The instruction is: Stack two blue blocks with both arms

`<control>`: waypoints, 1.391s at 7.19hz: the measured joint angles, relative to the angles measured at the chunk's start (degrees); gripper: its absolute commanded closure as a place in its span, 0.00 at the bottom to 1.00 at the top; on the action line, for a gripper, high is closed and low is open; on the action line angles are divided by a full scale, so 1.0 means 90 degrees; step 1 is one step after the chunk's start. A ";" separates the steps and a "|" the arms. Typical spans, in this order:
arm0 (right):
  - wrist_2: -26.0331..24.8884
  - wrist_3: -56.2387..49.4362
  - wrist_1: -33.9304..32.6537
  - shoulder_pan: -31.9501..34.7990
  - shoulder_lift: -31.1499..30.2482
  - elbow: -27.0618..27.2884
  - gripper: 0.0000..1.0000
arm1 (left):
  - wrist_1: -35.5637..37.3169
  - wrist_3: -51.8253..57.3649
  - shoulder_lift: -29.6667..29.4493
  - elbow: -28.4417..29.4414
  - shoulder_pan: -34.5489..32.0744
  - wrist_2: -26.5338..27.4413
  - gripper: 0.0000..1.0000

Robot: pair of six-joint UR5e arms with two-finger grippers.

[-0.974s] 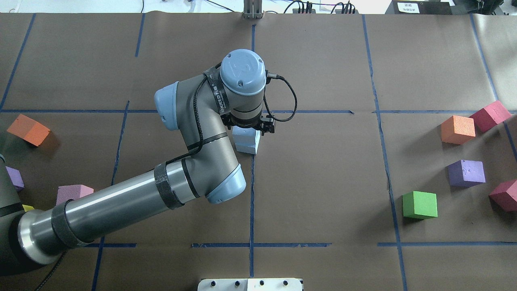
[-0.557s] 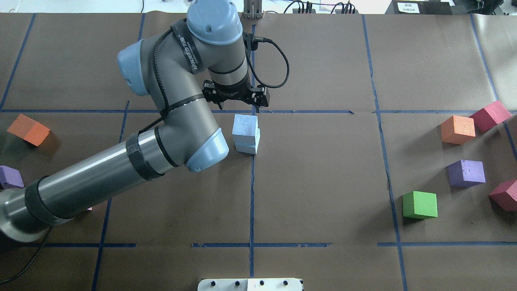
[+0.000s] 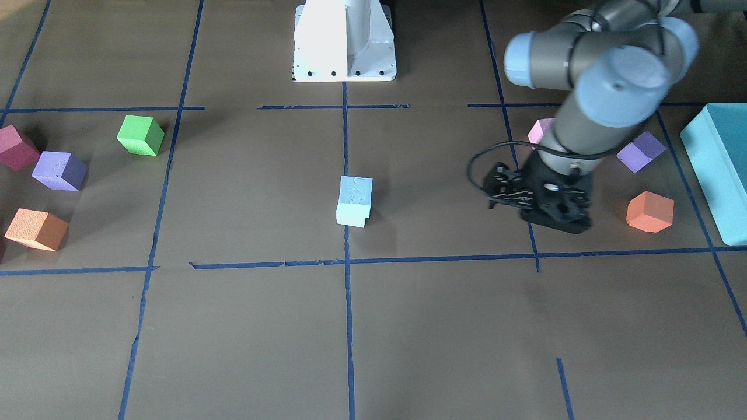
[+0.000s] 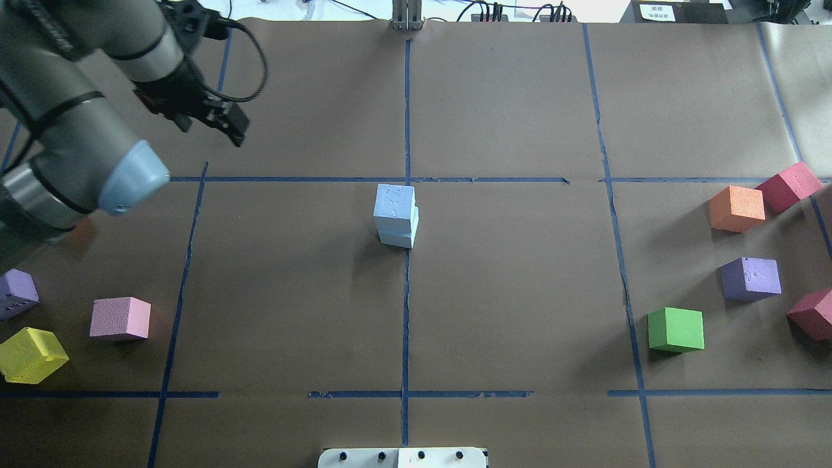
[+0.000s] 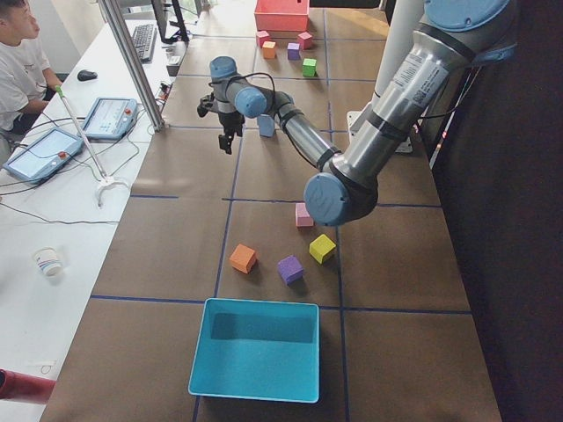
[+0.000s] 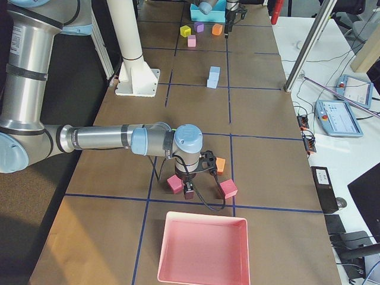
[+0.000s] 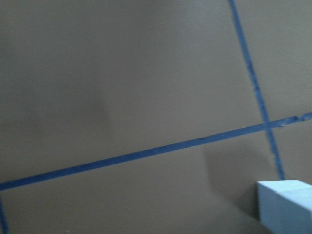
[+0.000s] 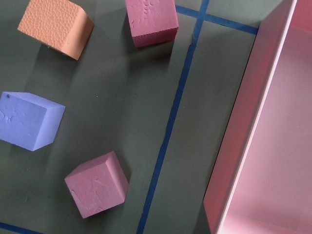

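The two light blue blocks stand stacked at the table's middle, the upper block (image 4: 394, 200) on the lower block (image 4: 398, 236), slightly offset. The stack also shows in the front view (image 3: 355, 192), the two side views (image 5: 266, 125) (image 6: 213, 77) and the left wrist view (image 7: 285, 204). My left gripper (image 4: 211, 127) is open and empty, high and well left of the stack; it also shows in the front view (image 3: 554, 217). My right gripper (image 6: 189, 191) hangs over magenta cubes near the pink tray; it is open.
Orange (image 4: 736, 208), magenta (image 4: 788, 185), purple (image 4: 751, 278) and green (image 4: 676, 329) cubes lie at the right. Pink (image 4: 120, 318), yellow (image 4: 31, 354) and purple (image 4: 16, 294) cubes lie at the left. A teal box (image 3: 718, 169), a pink tray (image 6: 202, 249) and a white pedestal (image 3: 344, 38) stand at the edges.
My left gripper has let go of the upper blue block, risen and swung far to the left. The stack has stayed in place.
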 measured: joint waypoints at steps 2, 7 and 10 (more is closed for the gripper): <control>0.0057 0.0188 0.0003 -0.0008 0.0011 -0.0022 0.00 | -0.0030 0.2084 0.1527 -0.0066 -0.1569 -0.0751 0.00; 0.0091 0.0293 0.0017 -0.0020 0.0023 -0.0025 0.00 | -0.0249 0.3562 0.3800 0.0006 -0.3134 -0.0892 0.00; 0.0090 0.0291 0.0025 -0.0020 0.0026 -0.0025 0.00 | -0.0288 0.3591 0.4098 -0.0082 -0.3264 -0.0473 0.00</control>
